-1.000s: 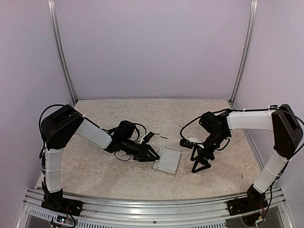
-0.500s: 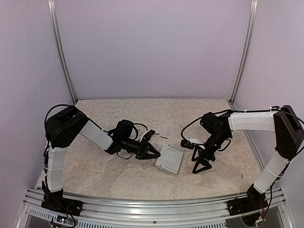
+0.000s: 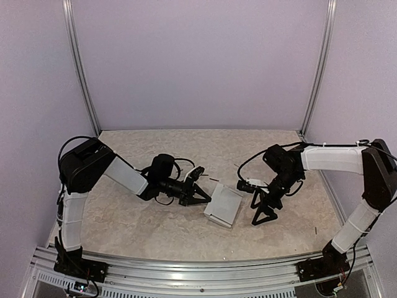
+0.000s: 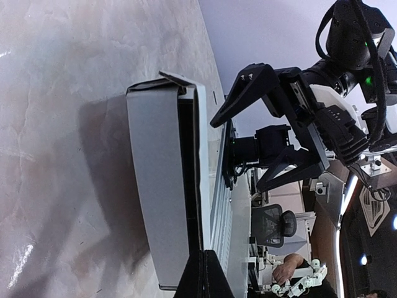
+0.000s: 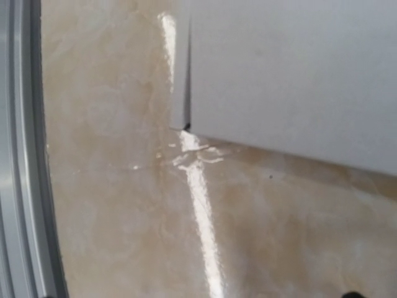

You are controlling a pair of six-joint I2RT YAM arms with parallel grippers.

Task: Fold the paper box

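The marbled table carries everything, with a metal rail along its near edge.

The left arm climbs from its base to a high elbow. It then reaches low and nearly level across the table to the right. The right arm rises from its base and stretches left, and its wrist bends so that the claw points down at the table.

The paper box lies on the table between the two claws. It is directly ahead of the left claw's tips and just beside the right claw, on that claw's left. It is a slim grey-white box. In the left wrist view its narrow side wall stands in the middle of the picture. A flap stands slightly off along one long side, leaving a narrow dark gap. What lies inside that gap cannot be told. The right wrist view shows a plain grey panel of the box above the table, with the rail at the left.

The left claw is closed, its tips meeting in a point at the box's near edge. Whether a sheet of card is pinched between them cannot be told. The right claw is spread wide and grips nothing. Its fingertips are low over the table, apart from the box.
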